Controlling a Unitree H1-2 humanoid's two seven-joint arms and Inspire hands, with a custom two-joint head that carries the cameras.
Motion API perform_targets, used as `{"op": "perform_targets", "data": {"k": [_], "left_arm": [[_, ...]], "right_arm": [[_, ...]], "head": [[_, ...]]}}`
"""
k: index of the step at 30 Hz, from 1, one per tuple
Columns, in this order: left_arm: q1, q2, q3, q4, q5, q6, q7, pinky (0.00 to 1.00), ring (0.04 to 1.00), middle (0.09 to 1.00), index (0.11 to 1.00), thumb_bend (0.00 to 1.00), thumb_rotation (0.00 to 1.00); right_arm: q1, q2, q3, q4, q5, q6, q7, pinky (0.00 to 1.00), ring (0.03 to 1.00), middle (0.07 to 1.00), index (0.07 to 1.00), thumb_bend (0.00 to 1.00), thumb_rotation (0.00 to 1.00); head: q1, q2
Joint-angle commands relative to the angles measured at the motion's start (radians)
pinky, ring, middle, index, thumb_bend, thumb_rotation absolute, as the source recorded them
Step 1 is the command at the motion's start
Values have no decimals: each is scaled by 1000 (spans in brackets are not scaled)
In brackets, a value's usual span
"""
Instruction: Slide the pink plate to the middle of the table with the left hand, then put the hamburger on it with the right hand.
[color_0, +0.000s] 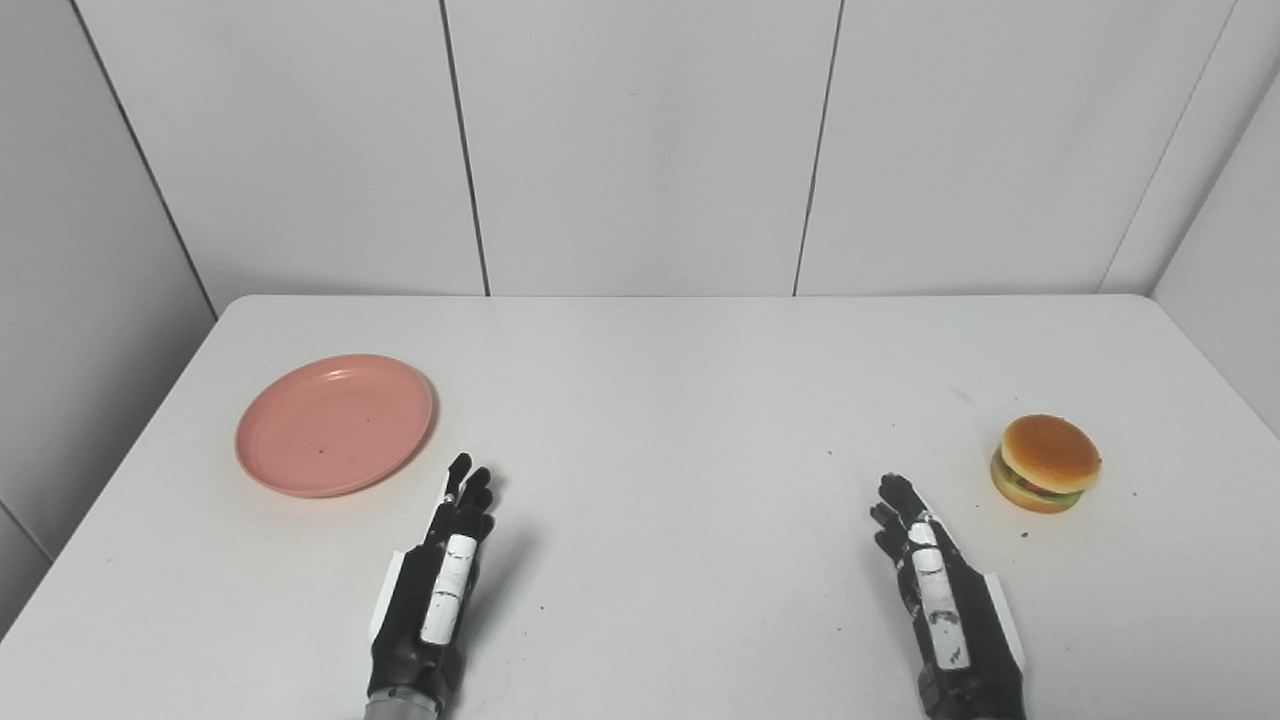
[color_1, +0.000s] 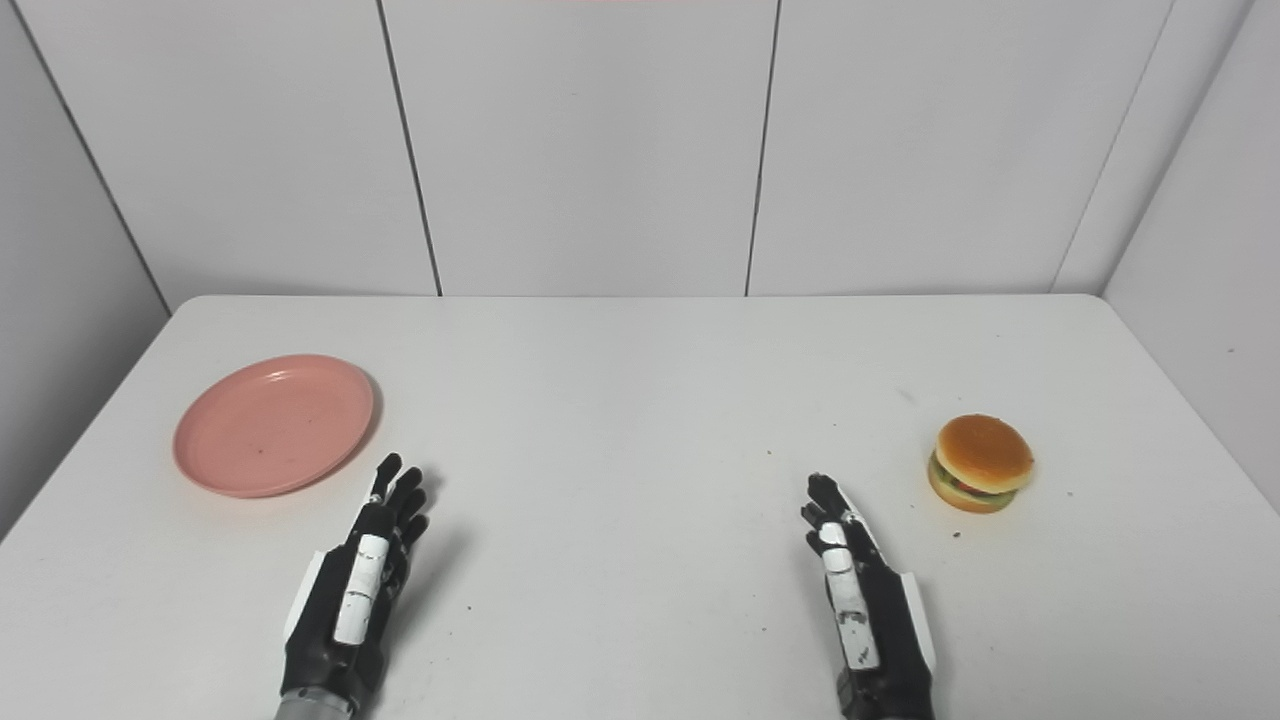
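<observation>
Table (color_0: 660, 400): white, matte top with rounded far corners, backed by pale grey wall panels (color_0: 640, 140); a few small dark specks lie scattered across the near half.

Pink plate (color_0: 335, 424): shallow, round, lying flat on the left part of the table, well away from the middle; nothing rests on it.

Hamburger (color_0: 1045, 463): toy, tan bun with green and dark layers showing at the side, sitting upright near the right edge (far across the table from the plate).

Left hand (color_0: 440, 580): black with white panels, at the near edge, edge-on to the camera with fingers (color_0: 470, 490) extended forward and lying close together, holding nothing. Fingertips point toward the plate's near right rim, close to it but apart.

Right hand (color_0: 935, 585): same build, same edge-on pose, fingers (color_0: 895, 500) stretched forward side by side, empty. It stands near the hamburger, to its left and nearer the camera, not touching it.
</observation>
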Motion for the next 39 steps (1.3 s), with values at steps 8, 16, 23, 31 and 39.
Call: {"op": "perform_targets", "data": {"k": [8,16,23,31,39], "left_arm": [[11,3,-2,-18,-6,11,-11,1000,990,980,975,814,883],[8,4,-1,-10,-7,10,-12,1000,990,977,975,812,885],[6,4,-1,-8,-12,11,-16,1000,993,977,976,809,885],[5,1,-6,-9,-7,15,-13,1000,991,976,975,803,886],[2,-28,-36,29,36,-20,8,1000,979,962,972,761,869]], "right_arm": [[29,-12,23,2,-1,14,15,957,926,929,883,768,903],[28,-15,25,4,-5,18,14,958,924,929,884,774,906],[27,-17,26,5,-2,20,17,959,925,929,885,779,903],[26,-20,26,8,-1,24,19,956,924,928,890,786,900],[22,-56,0,45,28,-2,40,953,920,927,894,792,913]], "head": [[0,1],[1,0],[1,-1],[12,-5],[144,-56]]}}
